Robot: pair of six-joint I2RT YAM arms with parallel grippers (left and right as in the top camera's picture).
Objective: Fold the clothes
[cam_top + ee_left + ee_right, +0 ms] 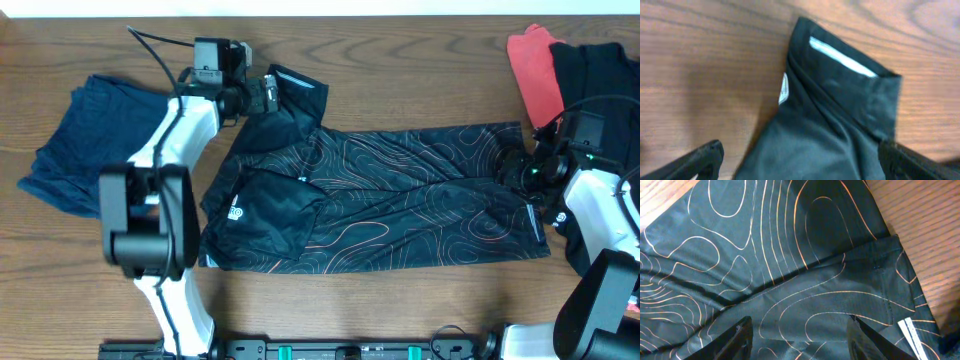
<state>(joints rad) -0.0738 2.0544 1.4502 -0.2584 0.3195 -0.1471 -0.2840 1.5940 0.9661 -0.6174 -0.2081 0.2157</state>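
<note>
One broad brown wood-grain table [400,310] carries everything. Across its middle lies the long black sports jersey with thin orange contour lines [420,200], spread flat and partly folded. Its long axis runs left to right, with a plain black flap reaching toward the far left corner. A crumpled navy garment [80,140] sits at the left, just beside the jersey. A red garment [535,70] and a plain black garment [600,60] are heaped at the far right.

Each arm stands at one end of that axis. The left tool [800,152] hangs over the far-left flap with its fingers spread wide. The dark cloth lies between them, but nothing is pinched. The right tool [800,327] hovers over the right end of the jersey, its fingers also apart above flat patterned cloth, gripping nothing.

The flap's hemmed edge, with a thin white strip [840,57], points away from the left tool toward the far side.

Any fold of the flap therefore seems to belong to the left arm, with the cloth drawn nearward. The right hem lies nearest the right arm.
</note>
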